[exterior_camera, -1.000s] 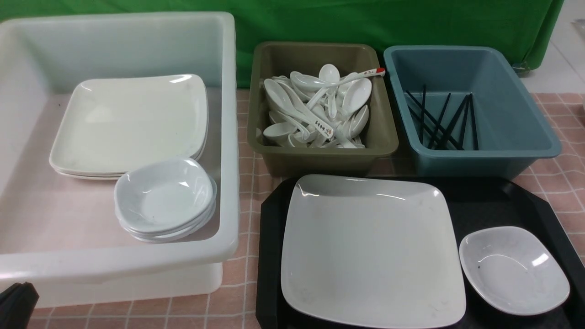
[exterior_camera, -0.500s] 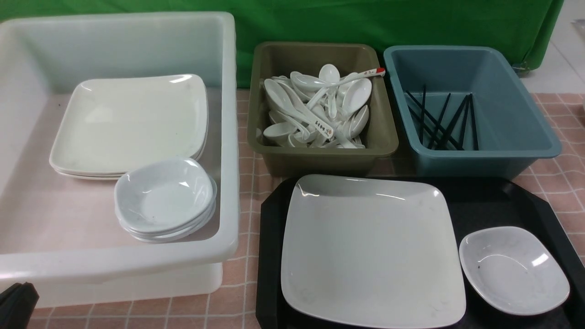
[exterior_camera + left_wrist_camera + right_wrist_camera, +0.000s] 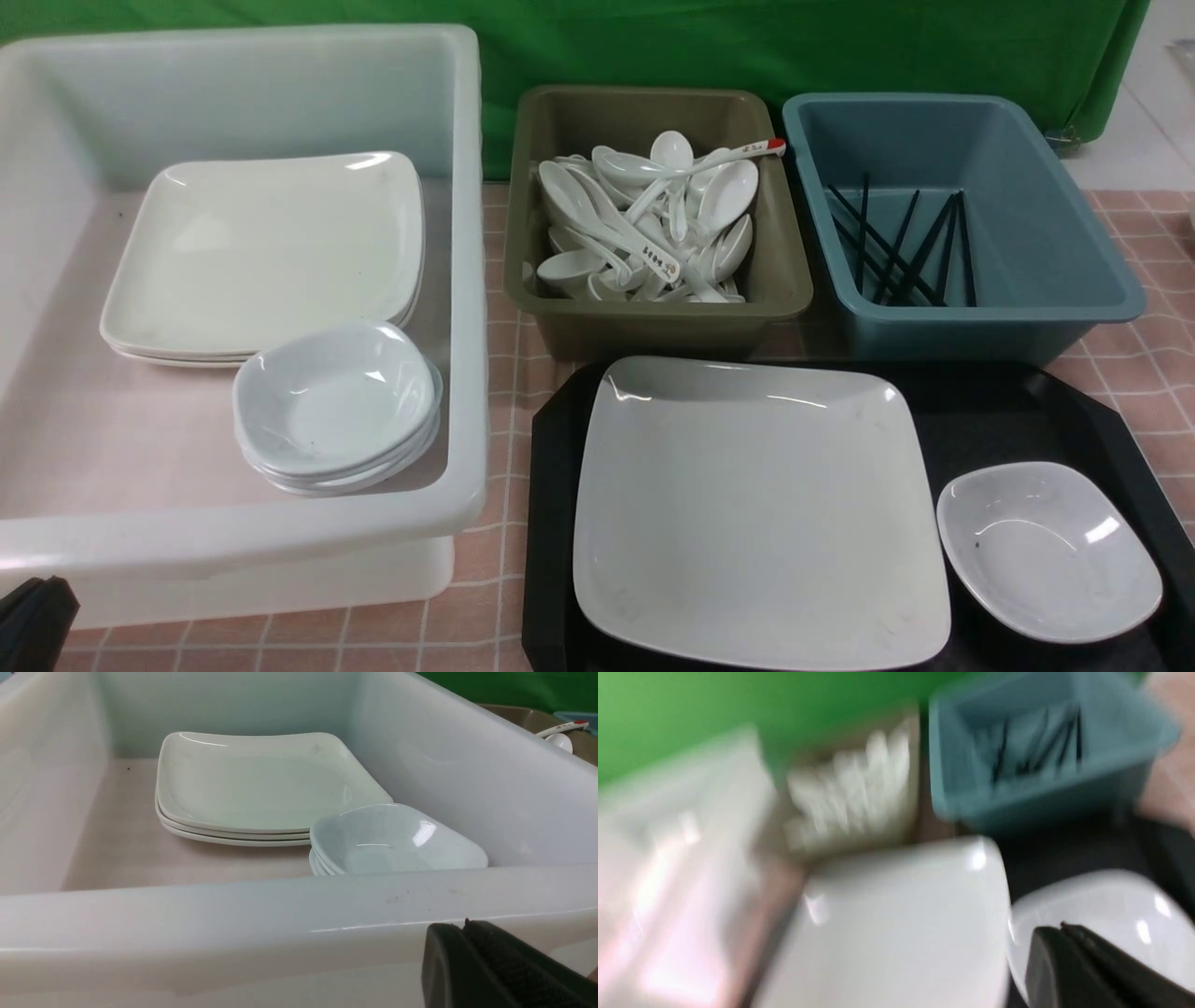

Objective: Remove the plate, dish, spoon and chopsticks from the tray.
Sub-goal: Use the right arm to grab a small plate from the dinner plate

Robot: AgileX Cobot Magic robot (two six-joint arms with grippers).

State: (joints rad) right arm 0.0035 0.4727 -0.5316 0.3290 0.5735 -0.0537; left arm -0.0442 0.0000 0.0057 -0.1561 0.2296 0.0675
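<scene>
The black tray (image 3: 1008,411) lies at the front right. The large square white plate (image 3: 756,513) sits on its left part and the small white dish (image 3: 1050,551) on its right part. A white spoon with black characters (image 3: 644,252) lies on the spoon pile in the olive tub. Black chopsticks (image 3: 896,247) lie in the blue tub. My left gripper (image 3: 465,926) is shut and empty, low before the white tub's front wall; it shows at the front view's corner (image 3: 33,621). My right gripper (image 3: 1059,927) is shut and empty in front of the dish (image 3: 1101,900), in a blurred view.
A big white tub (image 3: 467,280) at the left holds a stack of square plates (image 3: 266,252) and a stack of small dishes (image 3: 336,401). The olive tub (image 3: 653,322) and the blue tub (image 3: 980,327) stand behind the tray. A green cloth hangs at the back.
</scene>
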